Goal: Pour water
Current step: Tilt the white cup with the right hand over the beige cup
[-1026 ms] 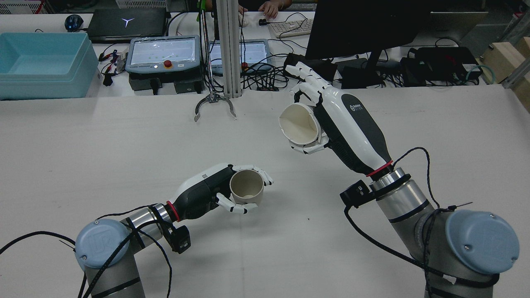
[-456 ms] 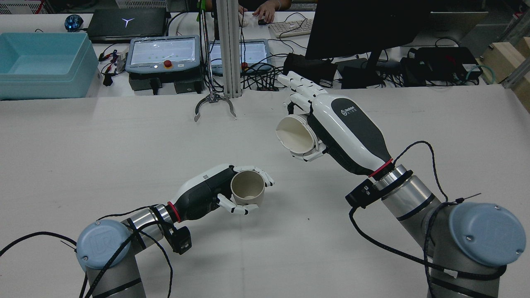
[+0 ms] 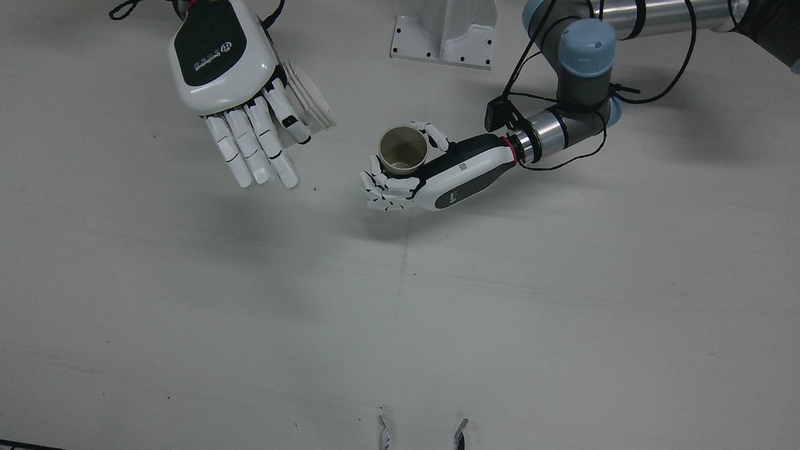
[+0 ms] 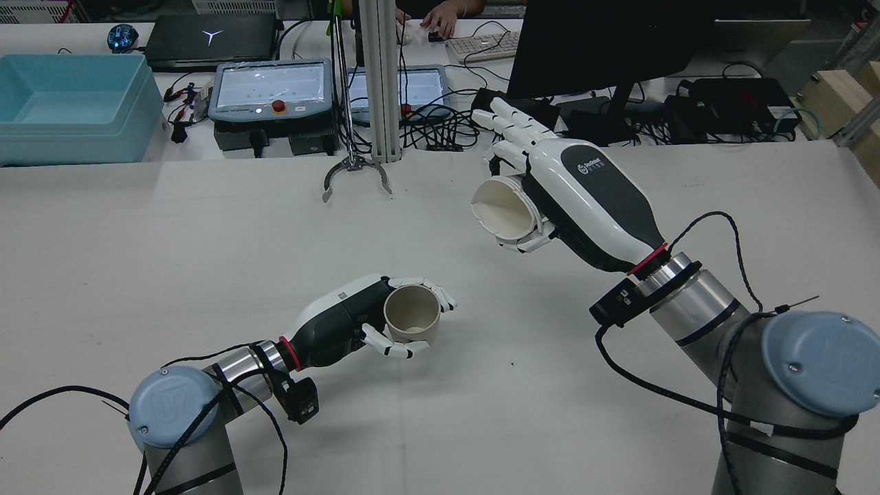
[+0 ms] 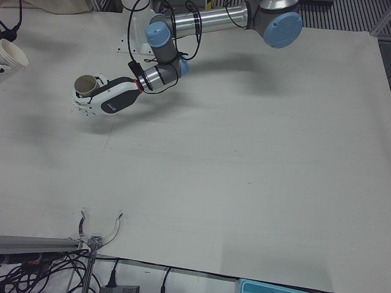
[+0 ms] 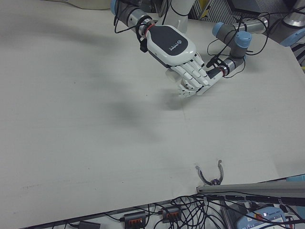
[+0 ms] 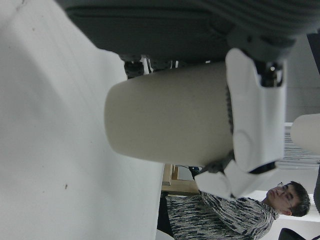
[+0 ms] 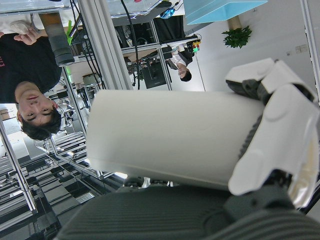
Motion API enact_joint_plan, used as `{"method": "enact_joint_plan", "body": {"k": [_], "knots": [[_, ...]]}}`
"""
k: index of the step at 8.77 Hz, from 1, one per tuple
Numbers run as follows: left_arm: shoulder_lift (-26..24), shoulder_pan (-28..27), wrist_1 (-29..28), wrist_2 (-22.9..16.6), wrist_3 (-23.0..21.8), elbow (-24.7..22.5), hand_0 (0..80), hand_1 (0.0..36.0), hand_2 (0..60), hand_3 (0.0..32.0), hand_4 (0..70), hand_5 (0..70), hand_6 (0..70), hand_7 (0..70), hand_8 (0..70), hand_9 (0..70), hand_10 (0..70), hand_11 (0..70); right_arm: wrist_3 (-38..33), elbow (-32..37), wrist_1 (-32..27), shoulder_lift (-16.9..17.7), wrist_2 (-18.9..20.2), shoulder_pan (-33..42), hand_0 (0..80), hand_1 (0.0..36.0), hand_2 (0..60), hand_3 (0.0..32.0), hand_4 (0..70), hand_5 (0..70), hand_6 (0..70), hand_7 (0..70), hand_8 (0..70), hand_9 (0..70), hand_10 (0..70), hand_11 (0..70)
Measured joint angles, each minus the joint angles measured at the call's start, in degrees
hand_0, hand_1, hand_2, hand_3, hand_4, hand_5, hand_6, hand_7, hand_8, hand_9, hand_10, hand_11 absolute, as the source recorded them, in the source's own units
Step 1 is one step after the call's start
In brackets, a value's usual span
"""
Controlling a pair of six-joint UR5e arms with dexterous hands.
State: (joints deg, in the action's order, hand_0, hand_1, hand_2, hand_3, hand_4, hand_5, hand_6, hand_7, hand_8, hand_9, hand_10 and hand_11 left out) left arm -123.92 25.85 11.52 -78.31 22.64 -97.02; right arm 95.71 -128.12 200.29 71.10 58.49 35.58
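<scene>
A beige cup stands upright well above the table, with my left hand shut around its side. It fills the left hand view. Something pale lies at its bottom. My right hand hovers higher, holding a white cup tipped on its side. The white cup's mouth faces the beige one and looks empty. It sits pinned between thumb and palm; the long fingers stretch straight out past it. The cups are well apart.
Past the table's far edge are a blue bin, two teach pendants, a metal post, a monitor and cables. A claw tool lies at that edge. A person's hands rest by a keyboard.
My right hand with the white cup dipped toward the beige cup, then drew back up and right. The left hand stayed put.
</scene>
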Motion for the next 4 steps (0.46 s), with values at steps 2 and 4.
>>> {"method": "enact_joint_plan", "body": {"k": [2,4], "knots": [[0.0,0.1,0.0,0.0,-0.1,0.0,52.2,36.0,60.0,0.0,47.6,70.0,24.1,34.3,18.2,26.9,9.6,16.4,-0.1,-0.2,0.3,-0.2,0.6,0.6,42.3,22.9,60.0,0.0,15.6,70.0,9.0,10.5,3.9,7.1,6.7,11.0],[1.1,1.2,-0.2,0.0,-1.0,-0.2,52.0,36.0,60.0,0.0,46.5,70.0,23.3,33.8,17.8,26.5,9.6,16.3,-3.0,-0.9,0.1,0.1,-1.4,2.0,41.1,21.5,60.0,0.0,17.3,70.0,8.1,9.8,3.7,7.1,7.2,11.5]]}}
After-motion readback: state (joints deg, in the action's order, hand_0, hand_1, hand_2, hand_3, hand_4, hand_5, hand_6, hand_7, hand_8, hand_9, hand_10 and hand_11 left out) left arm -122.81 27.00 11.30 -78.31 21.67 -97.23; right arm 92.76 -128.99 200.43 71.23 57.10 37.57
